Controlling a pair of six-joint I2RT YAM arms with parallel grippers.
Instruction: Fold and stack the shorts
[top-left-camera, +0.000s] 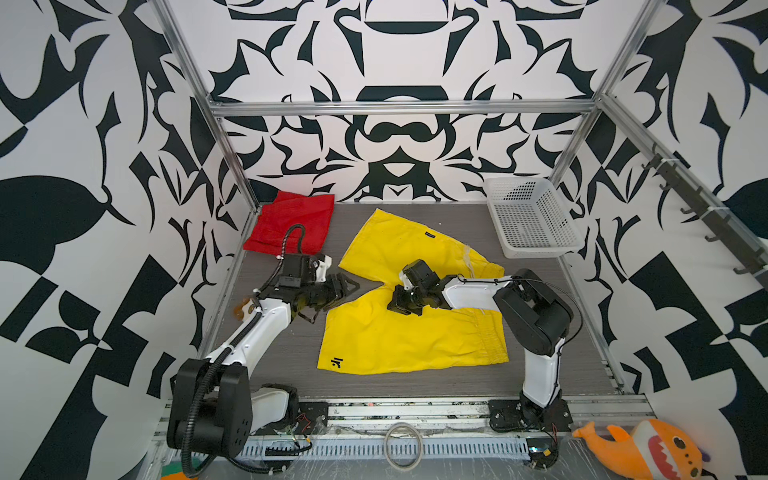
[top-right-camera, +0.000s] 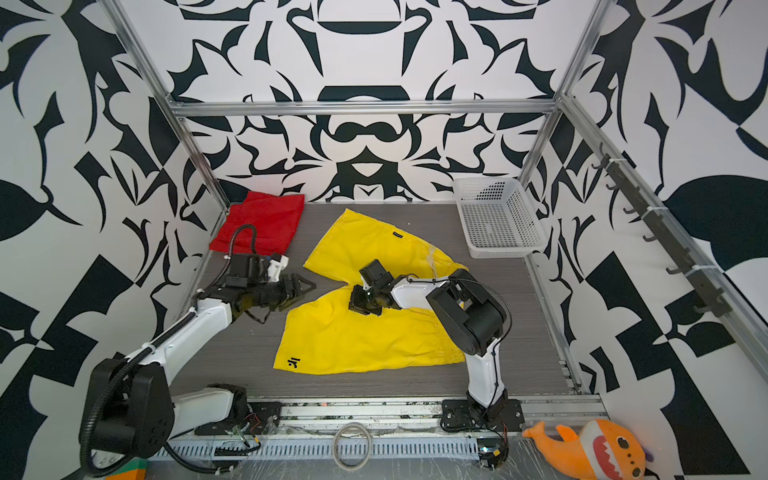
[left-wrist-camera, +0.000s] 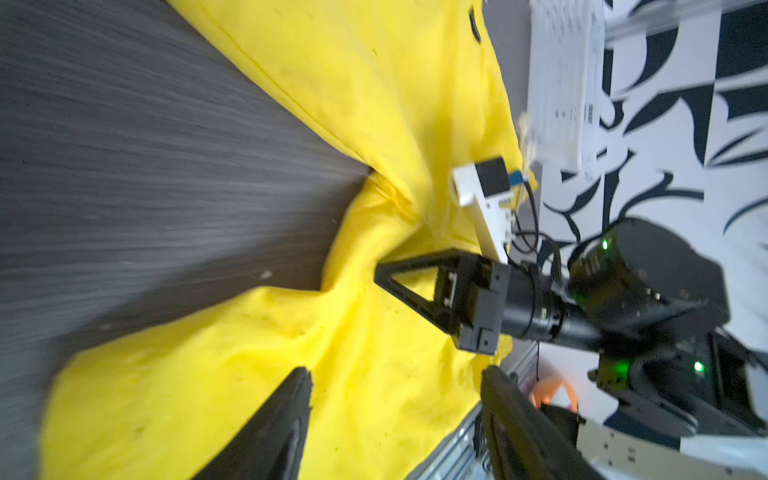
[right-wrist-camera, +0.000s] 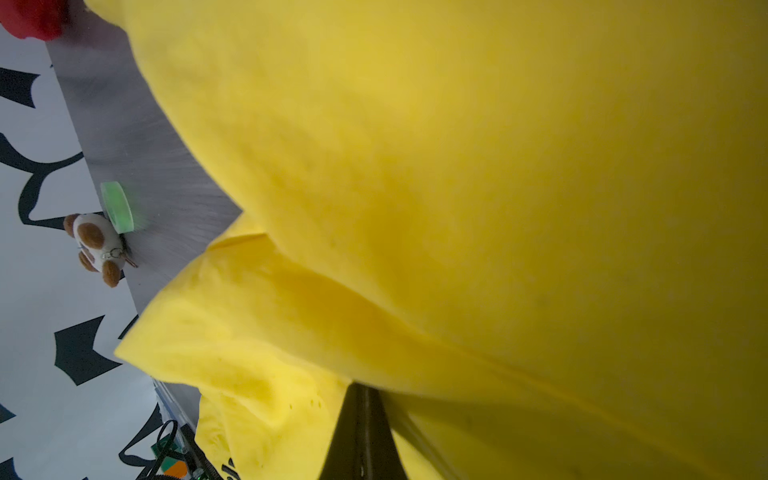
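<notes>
The right arm rises from its base, bends at a raised elbow above the waistband of the bright yellow thin-fabric shorts (top-left-camera: 395, 336) (top-right-camera: 353, 336), and stretches its white forearm across them. Its wrist tips down, so the right gripper (top-left-camera: 401, 307) (top-right-camera: 361, 305) meets the cloth at the crotch. In its wrist view the jaws are pressed together, pinching a raised ridge of the yellow fabric (right-wrist-camera: 498, 166) that runs straight into their tips.

The left arm stretches low from its own base. The left gripper (top-left-camera: 347, 291) (top-right-camera: 301, 286) slants downward and points into the notch between the two yellow legs, just outside the fabric's edge. Its fingers (left-wrist-camera: 291, 415) stand spread apart and hold nothing, with yellow cloth (left-wrist-camera: 374, 104) showing between them.

The yellow shorts lie spread flat on the grey wood-grain tabletop (top-left-camera: 415, 378), legs splayed away from the waistband.

The folded bright red shorts (top-left-camera: 299, 216) (top-right-camera: 266, 216) sit just beyond the hem of the far yellow leg. The white perforated plastic basket (top-left-camera: 523, 216) (top-right-camera: 490, 216) stands beside the far corner of the yellow waistband, its holed floor showing bare from wall to wall.
</notes>
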